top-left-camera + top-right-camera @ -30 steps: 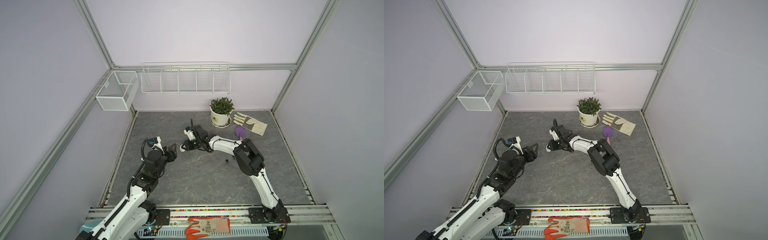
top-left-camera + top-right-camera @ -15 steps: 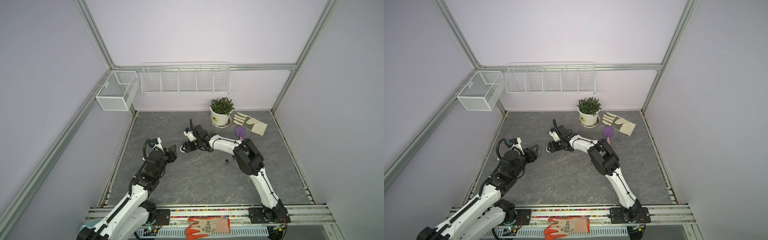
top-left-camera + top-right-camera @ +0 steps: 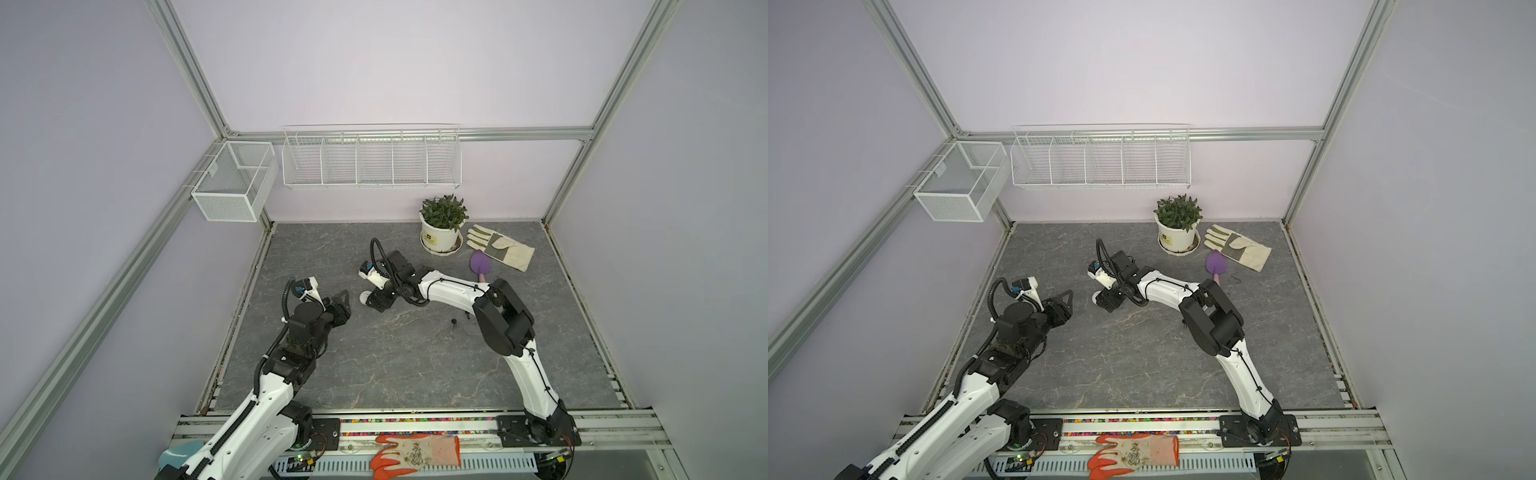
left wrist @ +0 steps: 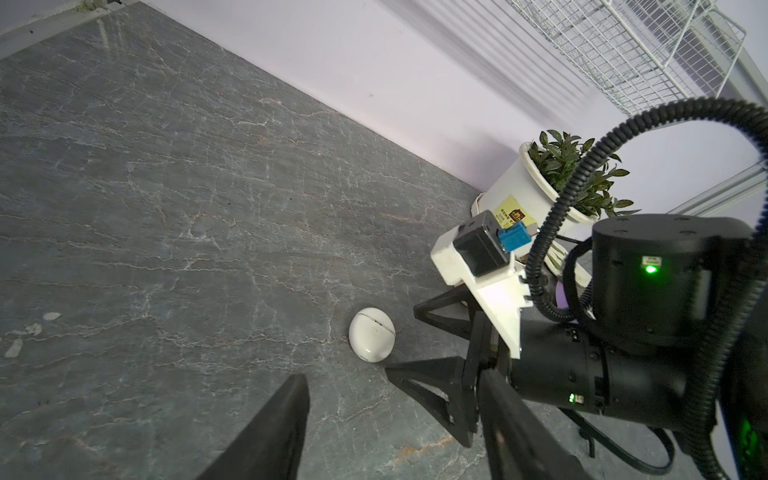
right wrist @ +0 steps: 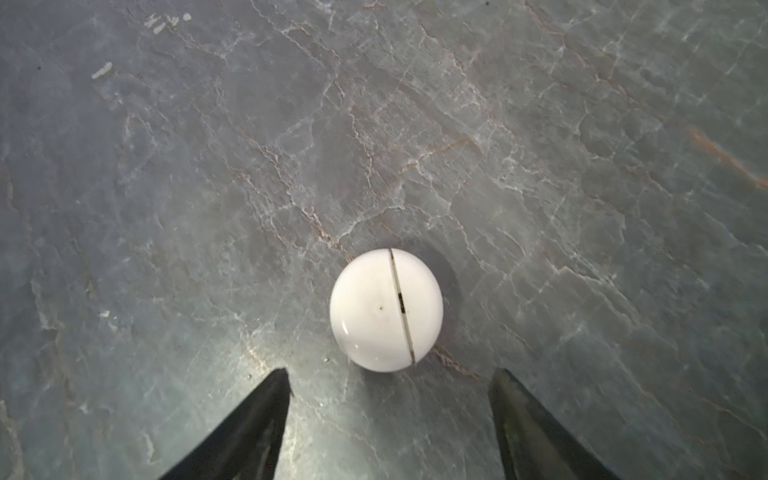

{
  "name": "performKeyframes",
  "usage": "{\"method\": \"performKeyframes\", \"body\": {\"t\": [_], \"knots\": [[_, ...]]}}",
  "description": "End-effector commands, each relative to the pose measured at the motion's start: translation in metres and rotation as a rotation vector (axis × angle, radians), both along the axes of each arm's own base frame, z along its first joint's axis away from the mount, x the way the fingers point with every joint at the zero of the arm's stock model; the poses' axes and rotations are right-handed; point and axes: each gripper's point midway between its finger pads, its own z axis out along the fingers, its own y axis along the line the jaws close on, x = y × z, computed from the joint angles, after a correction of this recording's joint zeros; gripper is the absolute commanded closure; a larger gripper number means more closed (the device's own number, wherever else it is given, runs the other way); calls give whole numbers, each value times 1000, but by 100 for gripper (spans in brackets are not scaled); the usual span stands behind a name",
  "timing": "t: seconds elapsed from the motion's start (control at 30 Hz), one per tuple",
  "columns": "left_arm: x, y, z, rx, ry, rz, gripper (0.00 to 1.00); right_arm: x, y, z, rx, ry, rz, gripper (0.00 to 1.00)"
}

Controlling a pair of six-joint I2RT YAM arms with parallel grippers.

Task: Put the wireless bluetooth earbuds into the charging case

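Note:
The charging case (image 5: 386,309) is a white round puck, lid shut, with a thin seam across it. It lies on the grey stone floor in both top views (image 3: 365,297) (image 3: 1097,297). My right gripper (image 5: 390,374) stands open just to the right of the case, its fingertips clear of it on either side (image 3: 376,301). My left gripper (image 4: 392,380) is open and empty, a short way left of the case (image 3: 341,305). One tiny black earbud (image 3: 454,322) lies on the floor beside the right arm's elbow. The other wireless bluetooth earbud lies next to it, partly hidden by the arm.
A potted plant (image 3: 441,226), a work glove (image 3: 500,249) and a purple trowel (image 3: 481,264) sit at the back right. Two wire baskets (image 3: 371,156) hang on the walls. An orange glove (image 3: 415,455) lies on the front rail.
My right gripper has opened, and the white case now lies free in front of its fingertips. The left arm has barely shifted.

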Motion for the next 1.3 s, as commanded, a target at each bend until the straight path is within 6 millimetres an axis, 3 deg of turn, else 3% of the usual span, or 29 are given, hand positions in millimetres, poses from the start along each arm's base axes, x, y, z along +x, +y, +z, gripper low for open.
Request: {"method": "performKeyframes", "body": {"t": [0.0, 0.27, 0.77, 1.27], "knots": [[-3, 4, -6, -7, 23, 11, 35, 3, 7, -11, -34, -54, 47, 20], [-1, 3, -11, -5, 38, 9, 35, 8, 19, -25, -63, -51, 41, 21], [-1, 6, -9, -3, 31, 13, 35, 5, 20, -40, -88, -18, 27, 45], [-5, 11, -18, 16, 59, 31, 35, 5, 33, -29, -55, 2, 69, 55]]}}
